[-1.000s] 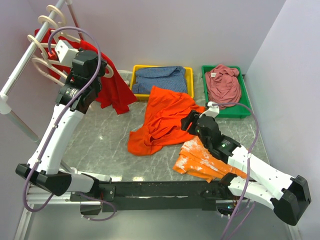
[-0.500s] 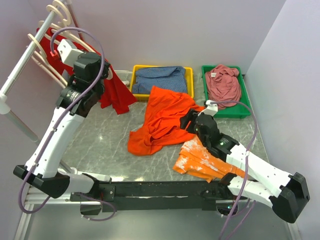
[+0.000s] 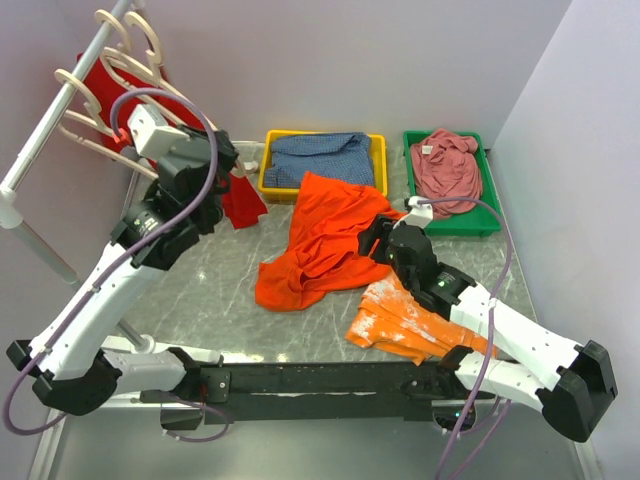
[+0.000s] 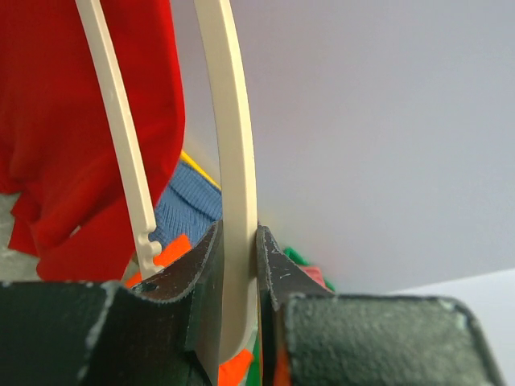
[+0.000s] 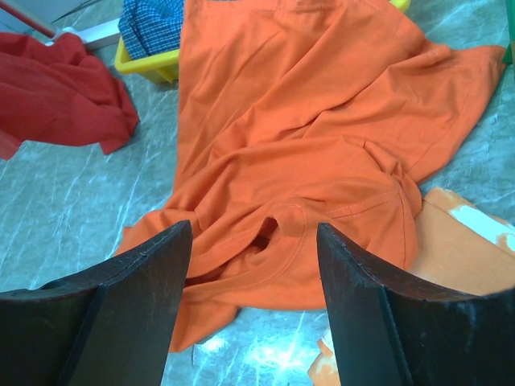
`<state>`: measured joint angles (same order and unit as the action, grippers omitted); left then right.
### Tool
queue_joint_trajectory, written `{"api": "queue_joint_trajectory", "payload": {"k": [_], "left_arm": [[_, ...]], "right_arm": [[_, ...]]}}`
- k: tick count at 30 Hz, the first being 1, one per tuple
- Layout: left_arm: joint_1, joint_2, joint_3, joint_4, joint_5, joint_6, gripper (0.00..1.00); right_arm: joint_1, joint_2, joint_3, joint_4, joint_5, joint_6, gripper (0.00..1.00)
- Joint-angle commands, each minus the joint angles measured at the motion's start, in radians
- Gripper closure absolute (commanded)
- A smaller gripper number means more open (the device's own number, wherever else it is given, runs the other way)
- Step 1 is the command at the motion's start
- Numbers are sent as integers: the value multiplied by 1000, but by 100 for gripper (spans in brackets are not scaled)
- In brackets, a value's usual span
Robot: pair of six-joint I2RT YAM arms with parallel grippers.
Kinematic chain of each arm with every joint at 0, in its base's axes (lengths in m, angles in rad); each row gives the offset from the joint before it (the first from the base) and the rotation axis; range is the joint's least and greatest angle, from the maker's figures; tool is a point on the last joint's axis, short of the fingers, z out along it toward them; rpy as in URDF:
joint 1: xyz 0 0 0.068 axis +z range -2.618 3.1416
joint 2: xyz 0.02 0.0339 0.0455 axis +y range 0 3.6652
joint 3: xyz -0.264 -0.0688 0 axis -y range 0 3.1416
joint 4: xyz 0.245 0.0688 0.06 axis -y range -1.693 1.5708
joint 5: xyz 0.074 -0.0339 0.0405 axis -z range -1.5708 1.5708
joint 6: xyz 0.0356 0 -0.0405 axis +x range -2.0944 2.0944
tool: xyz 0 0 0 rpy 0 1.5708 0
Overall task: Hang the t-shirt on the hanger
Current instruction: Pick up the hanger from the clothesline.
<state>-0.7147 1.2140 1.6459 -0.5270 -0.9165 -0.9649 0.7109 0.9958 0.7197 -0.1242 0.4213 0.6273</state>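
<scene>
Two arms work over the bench (image 3: pixel 200 290). The left end effector (image 3: pixel 220 160) is up at the upper left of the top view, beside the slanted rail (image 3: pixel 40 135). Its wrist view shows the two fingers pressed onto one curved cream arm of the hanger (image 4: pixel 233 121), pinching it, with the hanger's thinner notched bar running just to the left. More cream hangers (image 3: pixel 100 105) hang on the rail; they overlap too much for a sure count.

The t-shirt (image 3: pixel 325 235) is the single bright orange-red one. It lies crumpled in the middle of the bench, its far edge lapping the front rim of the yellow tray (image 3: pixel 272 135). The right end effector (image 3: pixel 372 238) is at the t-shirt's right edge with its fingers spread wide, gripping nothing. The right wrist view shows the collar area between them.

There are five cloth pieces in all:
- the t-shirt
- one darker red shirt (image 3: pixel 240 200), at the left by the left end effector
- one blue cloth (image 3: pixel 325 158) in the yellow tray
- one pink garment (image 3: pixel 447 170) in the green tray (image 3: pixel 410 140)
- one flat lighter-orange cloth (image 3: pixel 400 320) with white smudges, at lower right under the right arm

That makes two trays, side by side along the far edge.
</scene>
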Motion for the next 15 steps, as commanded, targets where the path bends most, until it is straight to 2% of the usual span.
{"api": "queue_joint_trajectory", "payload": {"k": [1,4,7,15], "left_arm": [[-74,-37,-34,16,-111,-38,91],[-123,-51,-41,2,-136,-44,92],[-219,-59,-54,-5,-177,-47,94],[-442,-18,-70,-12,-422,-35,99]], "right_arm": [[1,1,44,37,14,-20,29],[-1,7,46,34,13,-21,29],[-2,15,46,38,16,-24,28],[-5,41,60,46,13,-31,28]]}}
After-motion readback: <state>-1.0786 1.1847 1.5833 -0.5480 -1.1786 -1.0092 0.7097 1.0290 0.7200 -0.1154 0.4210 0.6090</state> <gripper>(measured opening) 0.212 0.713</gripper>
